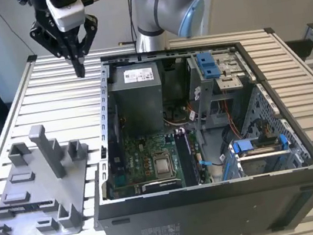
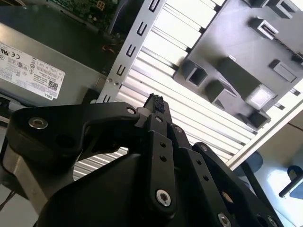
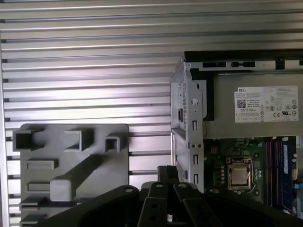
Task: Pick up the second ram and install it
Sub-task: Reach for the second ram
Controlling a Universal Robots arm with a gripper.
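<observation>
My gripper (image 1: 80,69) hangs high over the slatted table, at the exterior view's left of the open computer case (image 1: 217,197) and beyond the grey fixture plate (image 1: 37,190). Its dark fingers meet at the tips, and I see nothing between them in the exterior view or in both wrist views (image 2: 154,101) (image 3: 165,174). The second ram is in view, a thin dark stick held between two slotted blocks on the fixture plate (image 3: 71,161). Inside the case, the motherboard (image 1: 152,163) lies flat with its long memory slots (image 1: 186,159) beside the processor socket (image 3: 239,176).
The grey power supply (image 1: 135,97) fills the case's far corner. Blue-tabbed drive cages (image 1: 257,152) stand at the exterior view's right. The fixture plate carries a tall post (image 1: 47,149) and several low blocks. Bare slatted table (image 1: 65,102) lies under the gripper.
</observation>
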